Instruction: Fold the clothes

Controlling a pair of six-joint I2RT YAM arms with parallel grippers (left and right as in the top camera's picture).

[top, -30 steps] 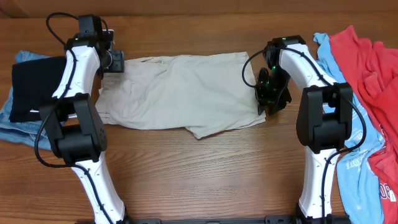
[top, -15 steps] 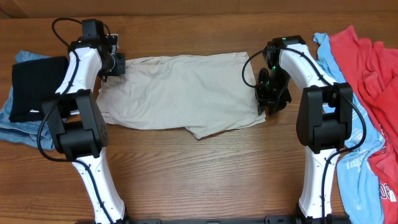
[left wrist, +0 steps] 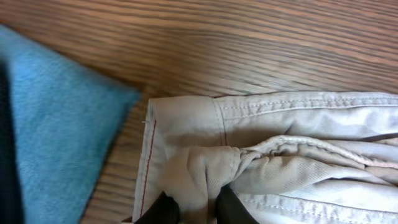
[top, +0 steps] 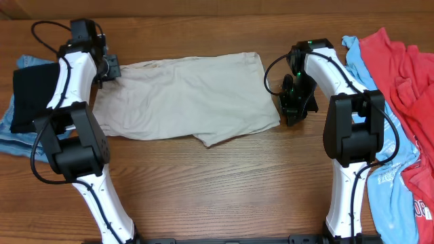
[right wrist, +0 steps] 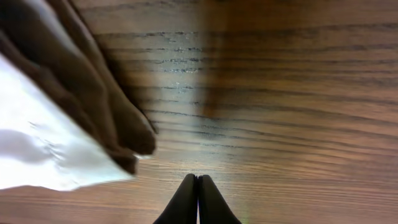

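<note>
Khaki shorts [top: 190, 102] lie spread flat mid-way along the counter [top: 217, 190], between both arms. Left fingers [left wrist: 231, 208] pinch a bunched fold at the shorts' far left corner. Right fingers [right wrist: 186, 202] are pressed together, empty, over bare wood just beside the shorts' right edge. Red top [top: 400, 74] and light-blue top [top: 386, 183] piled far right, dark garment [top: 34, 95] far left

Overhead straight down over table [top: 224, 183]; wrist views close at shorts [top: 183, 98] edges
</note>
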